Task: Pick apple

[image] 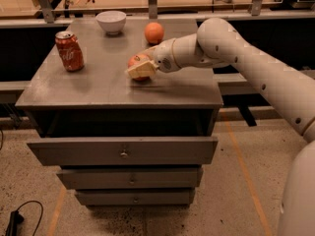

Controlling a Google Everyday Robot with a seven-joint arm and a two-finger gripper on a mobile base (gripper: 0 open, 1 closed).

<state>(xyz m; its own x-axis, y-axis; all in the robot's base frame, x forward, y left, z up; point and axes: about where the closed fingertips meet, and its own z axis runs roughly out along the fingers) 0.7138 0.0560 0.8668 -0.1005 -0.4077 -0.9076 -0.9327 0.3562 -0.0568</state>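
The apple, reddish and round, sits near the middle of the grey cabinet top. My gripper reaches in from the right on a white arm and is right at the apple. Its cream-coloured tip covers the apple's front and right side, low over the cabinet top. A smooth orange fruit lies behind the apple, apart from the gripper.
A red soda can stands at the left of the cabinet top. A white bowl stands at the back. The top drawer below the front edge is pulled out a little. A wooden counter runs behind the cabinet.
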